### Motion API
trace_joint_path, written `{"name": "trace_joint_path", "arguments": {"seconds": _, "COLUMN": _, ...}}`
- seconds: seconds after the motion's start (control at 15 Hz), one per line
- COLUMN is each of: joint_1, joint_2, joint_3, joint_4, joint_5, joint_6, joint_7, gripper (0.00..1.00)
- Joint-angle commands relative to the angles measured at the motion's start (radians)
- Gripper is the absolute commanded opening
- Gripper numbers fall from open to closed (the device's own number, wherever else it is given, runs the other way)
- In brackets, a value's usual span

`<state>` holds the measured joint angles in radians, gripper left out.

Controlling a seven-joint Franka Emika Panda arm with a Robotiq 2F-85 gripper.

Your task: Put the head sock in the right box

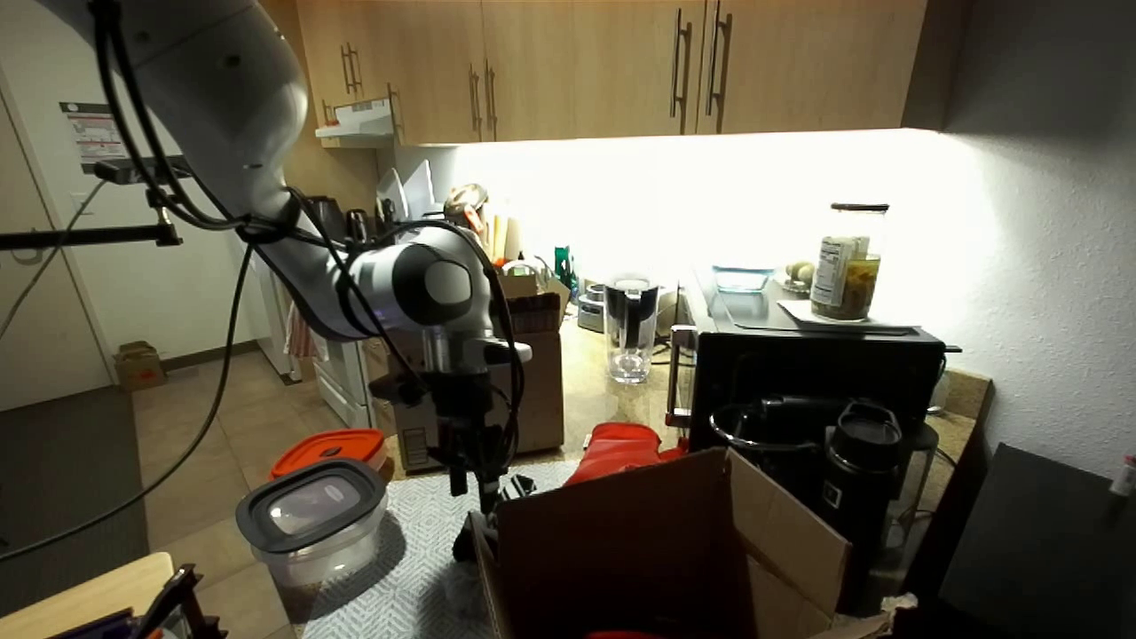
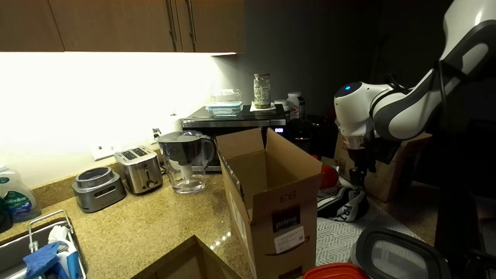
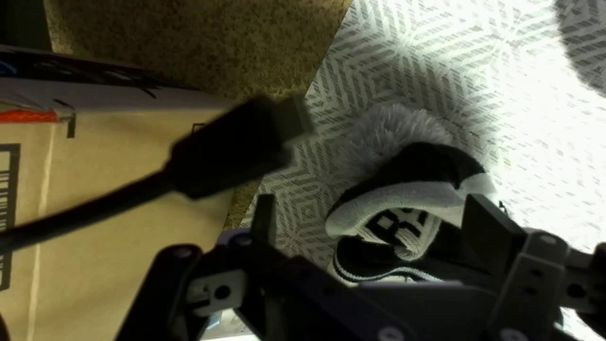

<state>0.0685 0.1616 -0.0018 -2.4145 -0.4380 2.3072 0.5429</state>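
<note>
Spread fingers [image 3: 492, 232] flank the head sock [image 3: 407, 193] in the wrist view, contact unclear. It lies just beside the right box [image 2: 265, 232], on the patterned surface [image 3: 440, 61], inside the edge nearest the brown carton [image 3: 118, 137].

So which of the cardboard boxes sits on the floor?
The small box by the door. The prime box and the rear box, behind the arm, both stand up at the counter.
</note>
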Motion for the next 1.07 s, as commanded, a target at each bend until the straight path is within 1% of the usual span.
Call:
{"name": "trace_joint_path", "arguments": {"seconds": 0.0, "joint_1": 0.006, "joint_2": 0.018, "joint_3": -0.029, "joint_4": -0.011, "joint_5": -0.038, "joint_6": 0.024, "joint_7": 0.046, "gripper": 1.0}}
{"name": "trace_joint_path", "arguments": {"seconds": 0.47, "joint_1": -0.002, "joint_2": 0.047, "joint_3": -0.057, "joint_4": -0.019, "joint_5": 0.01, "joint_6": 0.031, "joint_7": 0.015, "gripper": 1.0}}
{"name": "trace_joint_path", "arguments": {"seconds": 0.6, "joint_1": -0.007, "joint_2": 0.038, "joint_3": -0.045, "joint_4": -0.025, "joint_5": 0.058, "joint_6": 0.051, "joint_7": -0.036, "gripper": 1.0}}
{"name": "trace_joint_path", "arguments": {"seconds": 0.8, "joint_1": -0.013, "joint_2": 0.019, "joint_3": -0.02, "joint_4": -0.026, "joint_5": 0.161, "joint_6": 0.098, "joint_7": -0.133, "gripper": 1.0}}
{"name": "trace_joint_path", "arguments": {"seconds": 1.0, "joint_1": -0.013, "joint_2": 0.027, "joint_3": -0.007, "joint_4": -0.018, "joint_5": 0.233, "joint_6": 0.131, "joint_7": -0.21, "gripper": 1.0}}
